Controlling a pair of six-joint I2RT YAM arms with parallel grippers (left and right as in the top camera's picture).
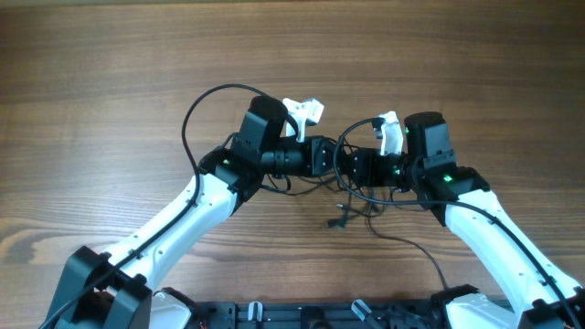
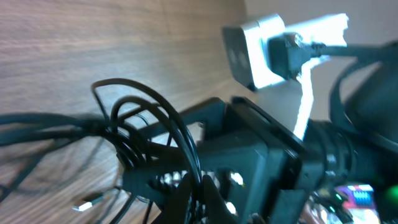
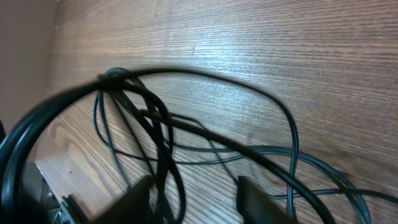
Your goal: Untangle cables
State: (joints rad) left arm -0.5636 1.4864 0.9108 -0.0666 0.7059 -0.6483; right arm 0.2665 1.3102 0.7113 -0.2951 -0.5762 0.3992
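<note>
The cables [image 1: 350, 187] are thin black cords looped in a tangle between my two grippers at the table's middle. A metal-tipped plug end [image 1: 336, 222] lies on the wood just in front of them. My left gripper [image 1: 324, 155] points right; in the left wrist view its fingers [image 2: 198, 182] are pinched shut on cable strands [image 2: 146, 121]. My right gripper [image 1: 361, 166] faces it from the right. In the right wrist view its fingers [image 3: 196, 186] are spread open, with cable loops [image 3: 158, 124] passing by the left finger and over the wood.
The left arm's thicker black cable [image 1: 194, 117] arcs over the table behind the left arm. One thin cord [image 1: 411, 247] trails toward the front edge. The right wrist's white camera block [image 2: 258, 50] sits close to my left gripper. Bare wood table [image 1: 110, 91] surrounds both arms.
</note>
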